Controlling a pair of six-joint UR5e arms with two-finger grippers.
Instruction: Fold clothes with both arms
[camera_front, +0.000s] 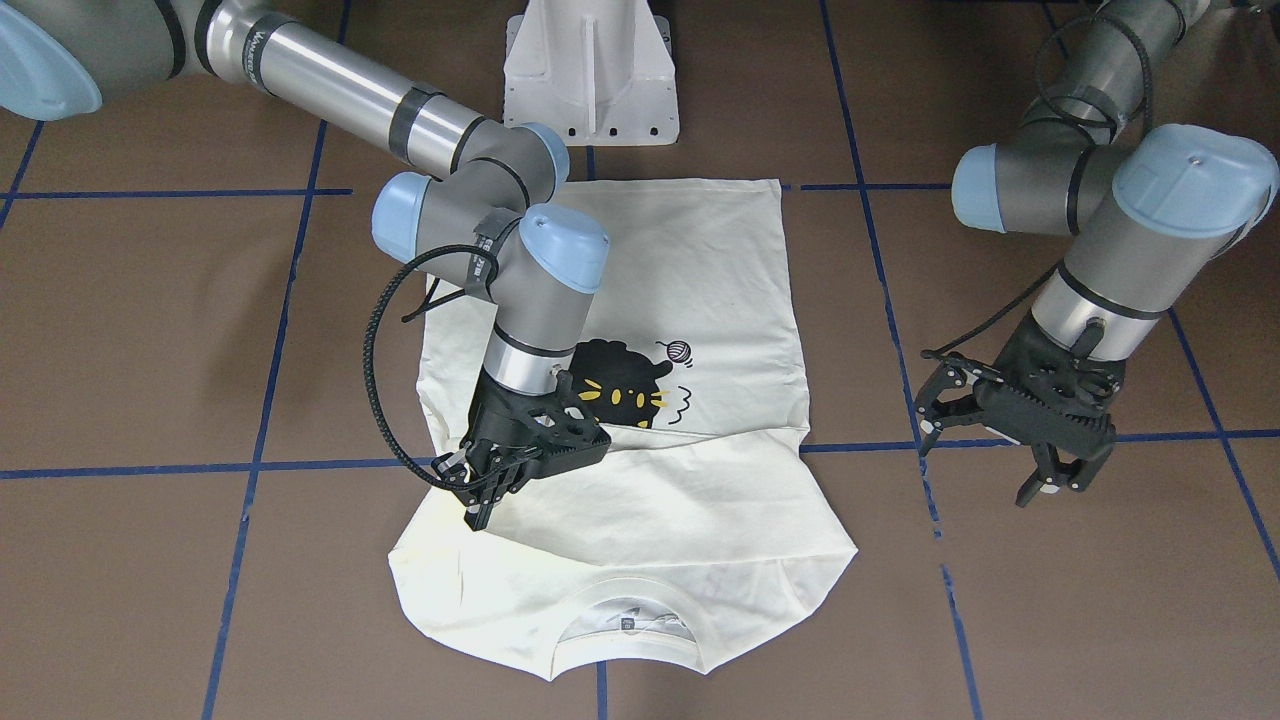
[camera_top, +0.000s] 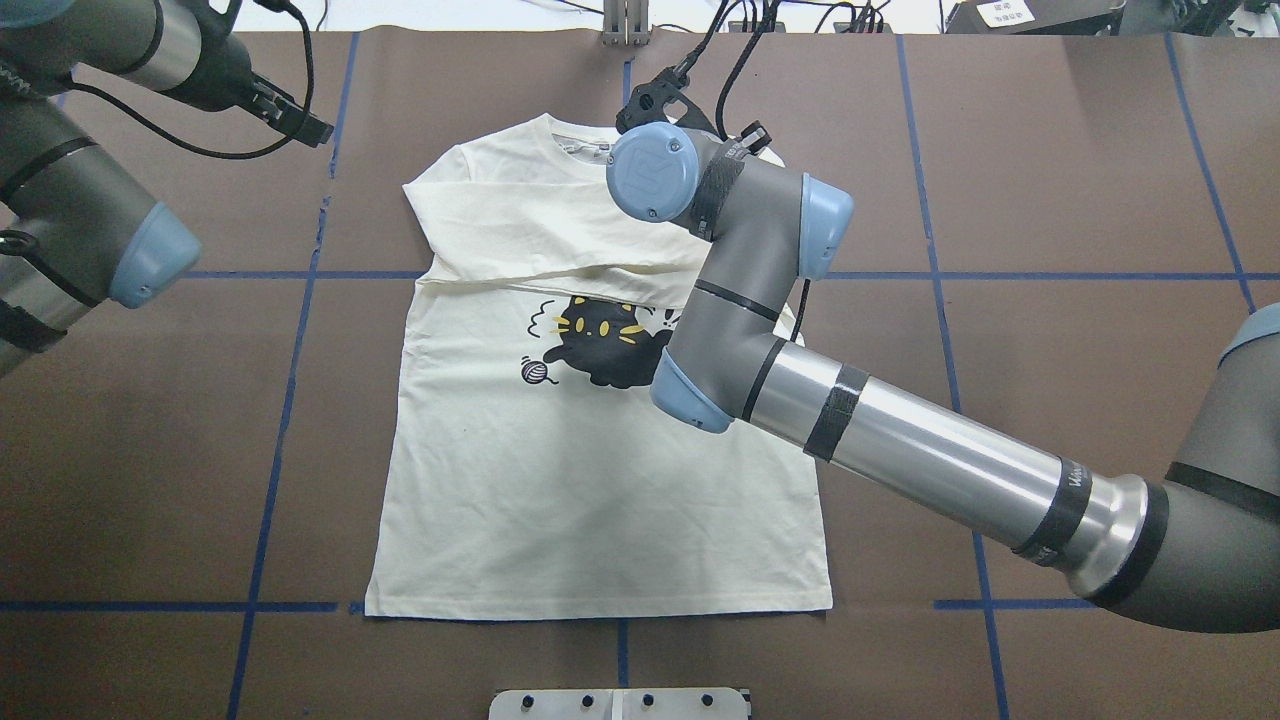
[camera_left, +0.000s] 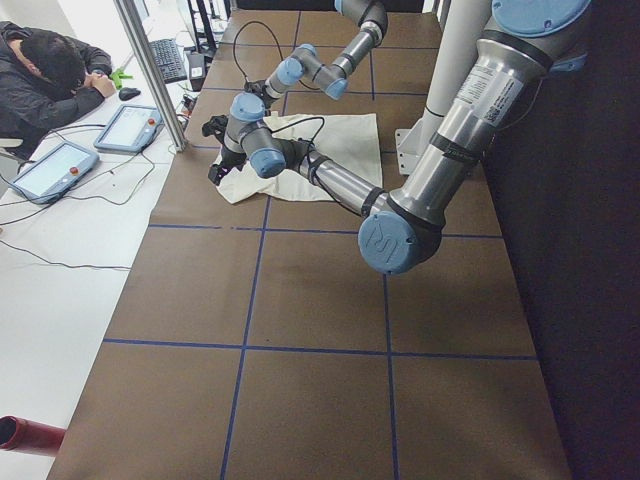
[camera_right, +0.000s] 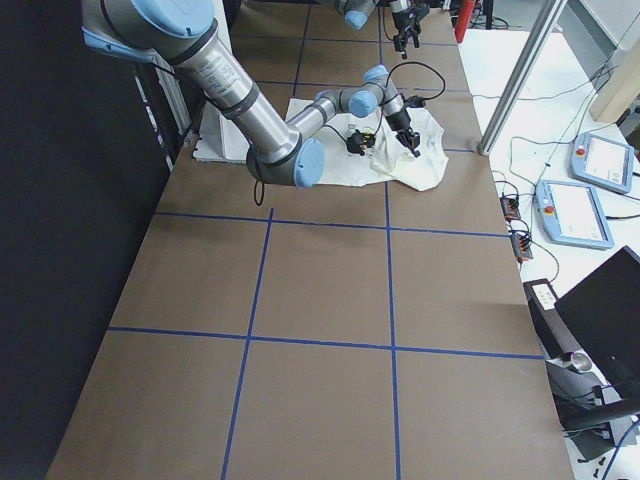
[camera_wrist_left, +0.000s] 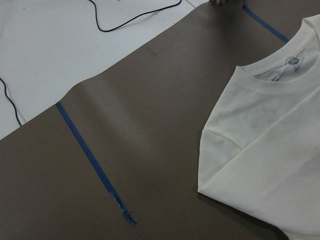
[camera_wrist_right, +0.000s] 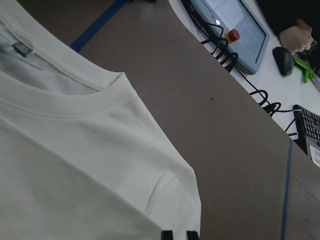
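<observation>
**Right tool hovering over the shirt, left tool hanging wide beside it**

The shirt (camera_front: 700, 280) lies flat on the brown bench (camera_front: 150, 350), print side up. Its hem is near the white base (camera_front: 590, 80) and its collar points away from the robot. A band of cloth lies folded straight across the chest, and its edge covers the top of the black cat (camera_front: 620, 385). Below that fold the body of the shirt is smooth and square to the blue tape lines (camera_front: 287, 300).

The right arm (camera_top: 900, 450) reaches over the cat. The right tool (camera_front: 478, 515) points down toward the folded cloth at the shoulder on the robot's right side, close to the shirt's edge. Its fingers look clenched, tips nearly together and a little above the fabric. I cannot tell whether any cloth is pinched between them. Its wrist view shows the collar and shoulder seam just ahead of the two black tips.

The left arm (camera_front: 1130, 230) is bent over bare bench, clear of the shirt. The left tool (camera_front: 985, 455) hangs released there with its fingers spread wide and nothing in them, above a tape line beside the shirt's other side.
</observation>
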